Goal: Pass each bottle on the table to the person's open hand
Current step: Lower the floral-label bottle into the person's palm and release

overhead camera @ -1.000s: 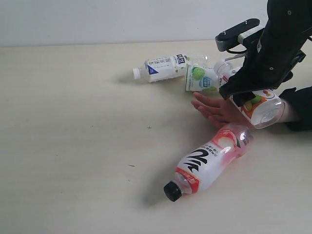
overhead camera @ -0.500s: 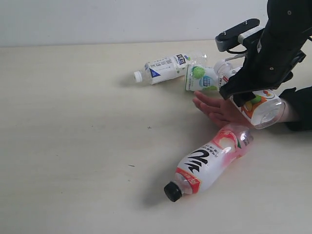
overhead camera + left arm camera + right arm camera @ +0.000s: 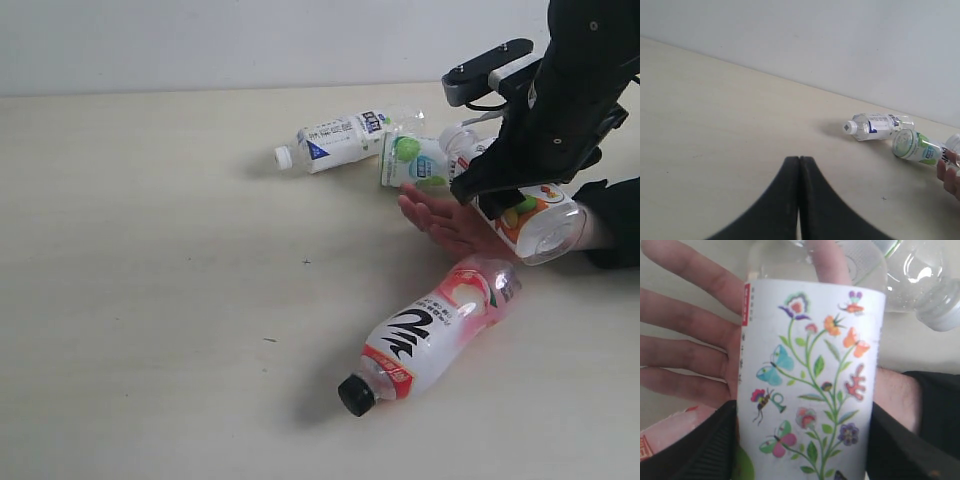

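Floral-label bottle [image 3: 530, 215] sits over the person's open hand [image 3: 450, 222]; lime-label bottle [image 3: 415, 162] at the hand's 11 o'clock; leftmost bottle [image 3: 335, 140] beside it at 10 o'clock; numeral-label bottle [image 3: 425, 340] on the bench [image 3: 150, 300] at 6 o'clock.

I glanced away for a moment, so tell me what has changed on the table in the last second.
Very little. The person's open hand slid slightly, its fingertips edging toward the lime bottle. The white-blue bottle and the black-capped bottle each shifted a touch. Nothing was taken or let go: the right gripper still has its jaws on the floral bottle over the palm. The lime bottle stayed put.
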Motion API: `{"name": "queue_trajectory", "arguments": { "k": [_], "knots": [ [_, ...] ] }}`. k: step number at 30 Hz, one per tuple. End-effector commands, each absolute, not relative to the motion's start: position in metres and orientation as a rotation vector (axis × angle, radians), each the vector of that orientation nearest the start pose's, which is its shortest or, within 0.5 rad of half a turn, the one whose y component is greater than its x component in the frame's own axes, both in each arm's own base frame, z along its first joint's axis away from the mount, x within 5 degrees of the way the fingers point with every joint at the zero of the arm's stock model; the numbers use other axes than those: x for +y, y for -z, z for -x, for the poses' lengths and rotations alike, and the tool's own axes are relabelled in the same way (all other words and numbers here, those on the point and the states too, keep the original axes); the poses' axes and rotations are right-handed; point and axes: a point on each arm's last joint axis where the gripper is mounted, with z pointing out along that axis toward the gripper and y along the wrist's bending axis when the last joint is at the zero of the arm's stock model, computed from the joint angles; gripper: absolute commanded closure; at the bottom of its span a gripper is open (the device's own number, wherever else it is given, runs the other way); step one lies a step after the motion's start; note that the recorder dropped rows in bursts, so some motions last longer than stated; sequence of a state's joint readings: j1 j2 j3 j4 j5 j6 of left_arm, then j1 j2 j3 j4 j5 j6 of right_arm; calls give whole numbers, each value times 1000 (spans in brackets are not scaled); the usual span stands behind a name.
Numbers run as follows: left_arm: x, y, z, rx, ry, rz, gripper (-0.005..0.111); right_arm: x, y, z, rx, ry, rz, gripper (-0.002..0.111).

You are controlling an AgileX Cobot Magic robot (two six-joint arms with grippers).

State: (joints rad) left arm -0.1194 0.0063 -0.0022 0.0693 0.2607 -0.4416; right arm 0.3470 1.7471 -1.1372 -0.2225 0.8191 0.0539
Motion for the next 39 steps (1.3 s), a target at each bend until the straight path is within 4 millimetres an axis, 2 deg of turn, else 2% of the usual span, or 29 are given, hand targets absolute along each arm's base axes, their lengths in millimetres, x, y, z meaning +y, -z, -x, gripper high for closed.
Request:
{"name": "queue_trajectory", "arguments": {
  "k": [1,7,9,29,33,39],
  "knots": [
    [-5,-190,-55,1737,345,228,107,98,-200,-322,2817,197,607,108],
    [-5,-190,-55,1737,345,228,107,99,-200,-321,2820,189,599,108],
    [-5,-190,-55,1737,345,228,107,99,-200,-321,2823,187,596,104],
    [-5,-190,-55,1737,345,228,107,98,-200,-318,2863,195,598,28],
    [-5,-190,-55,1737,345,228,107,98,-200,-318,2863,196,601,21],
    [-5,-190,-55,1737,345,228,107,98,-202,-317,2857,194,599,20]
  ]
}}
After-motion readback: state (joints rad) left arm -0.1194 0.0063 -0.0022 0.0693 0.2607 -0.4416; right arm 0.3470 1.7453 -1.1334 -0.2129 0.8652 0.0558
